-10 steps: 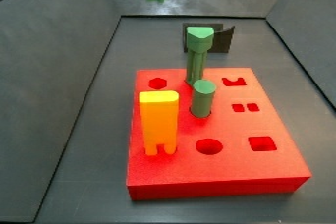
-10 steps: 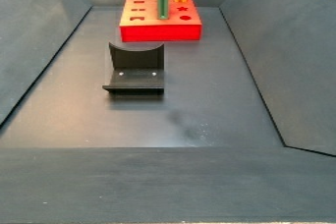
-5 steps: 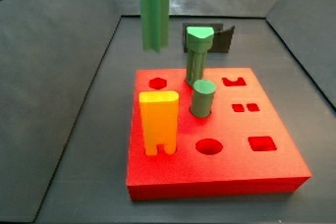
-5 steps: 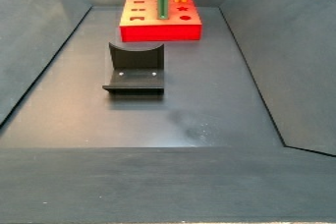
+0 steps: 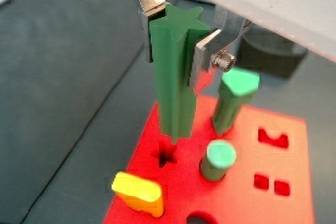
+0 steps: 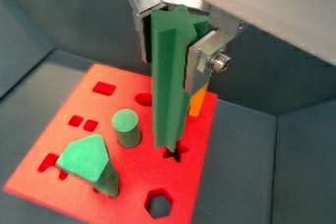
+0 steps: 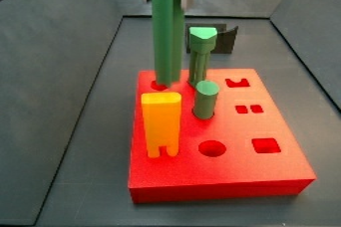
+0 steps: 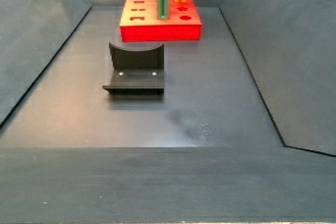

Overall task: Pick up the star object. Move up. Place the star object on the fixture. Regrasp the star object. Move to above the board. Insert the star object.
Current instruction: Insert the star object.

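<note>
Above the board (image 7: 220, 136), the star object (image 5: 174, 81) is held upright, clamped at its top between the gripper (image 5: 182, 31) fingers. In both wrist views its lower end is seen at a notched hole (image 6: 171, 152); seating depth cannot be told. The fixture (image 8: 134, 68) is seen well apart from the board on the floor.

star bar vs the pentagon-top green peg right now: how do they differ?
The star bar is clamped in the pincer above the board; the pentagon-top peg stands free in the board.

The bar is slender with grooved sides and a star-shaped end; the peg is pentagonal along its whole length.

In a side view the bar's top runs out of frame, well above the peg's top.

Both are green and upright.
</note>
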